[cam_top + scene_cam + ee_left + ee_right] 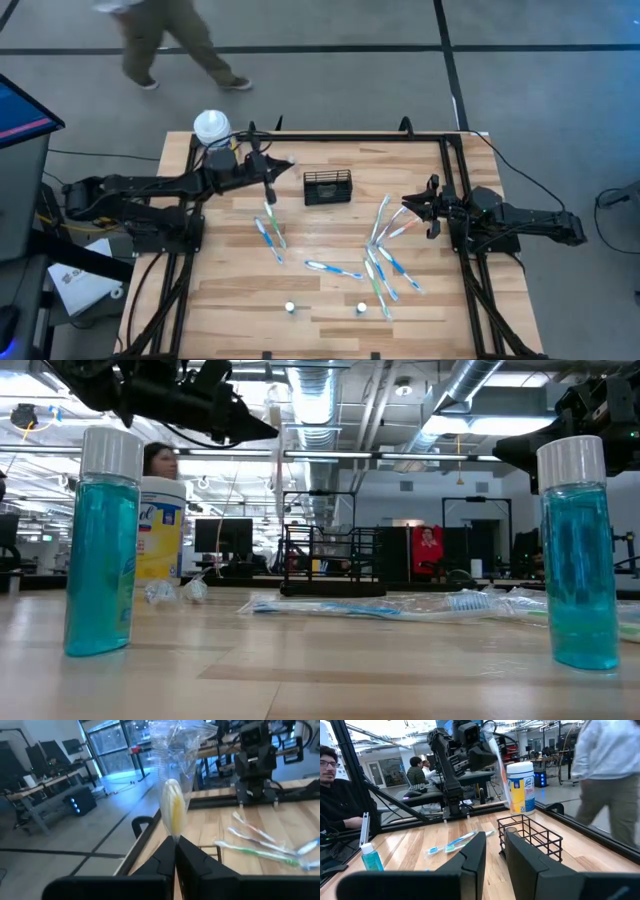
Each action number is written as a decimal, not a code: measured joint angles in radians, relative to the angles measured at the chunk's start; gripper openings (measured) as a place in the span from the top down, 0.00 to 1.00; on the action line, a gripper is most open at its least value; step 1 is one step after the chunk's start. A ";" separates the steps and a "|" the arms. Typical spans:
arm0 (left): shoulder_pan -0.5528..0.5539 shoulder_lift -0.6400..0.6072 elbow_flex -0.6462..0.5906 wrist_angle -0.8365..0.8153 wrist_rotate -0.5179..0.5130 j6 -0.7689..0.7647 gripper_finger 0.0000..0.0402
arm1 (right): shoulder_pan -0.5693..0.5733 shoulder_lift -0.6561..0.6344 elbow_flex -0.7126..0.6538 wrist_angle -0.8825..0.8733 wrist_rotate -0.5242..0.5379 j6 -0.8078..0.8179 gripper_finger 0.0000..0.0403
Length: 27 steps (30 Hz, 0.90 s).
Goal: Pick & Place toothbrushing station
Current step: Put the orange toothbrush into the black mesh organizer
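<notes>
The bench stretches out under me, wrapped toothbrushes scattered over its middle and right. The toothbrushing station stands upright near the far edge, between my two grippers. My left gripper hangs just left of it, jaws clenched on a wrapped toothbrush with a yellow head. My right gripper waits well to its right, jaws slightly apart, holding nothing.
</notes>
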<state>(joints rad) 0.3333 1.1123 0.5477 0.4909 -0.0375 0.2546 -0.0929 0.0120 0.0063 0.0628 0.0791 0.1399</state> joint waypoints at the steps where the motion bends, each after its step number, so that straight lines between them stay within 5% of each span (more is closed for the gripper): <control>1: 0.006 0.007 0.006 -0.002 0.009 0.000 1.00 | 0.000 0.000 0.000 0.000 0.000 -0.004 0.84; 15: 0.018 0.225 0.159 0.001 0.061 -0.005 1.00 | -0.001 0.000 0.000 -0.001 0.000 -0.016 0.84; 27: 0.073 0.244 0.161 0.005 0.114 -0.058 1.00 | -0.001 0.000 0.000 -0.003 0.000 -0.019 0.84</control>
<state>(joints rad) 0.4062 1.3560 0.7090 0.4956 0.0760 0.1966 -0.0937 0.0120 0.0063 0.0597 0.0792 0.1207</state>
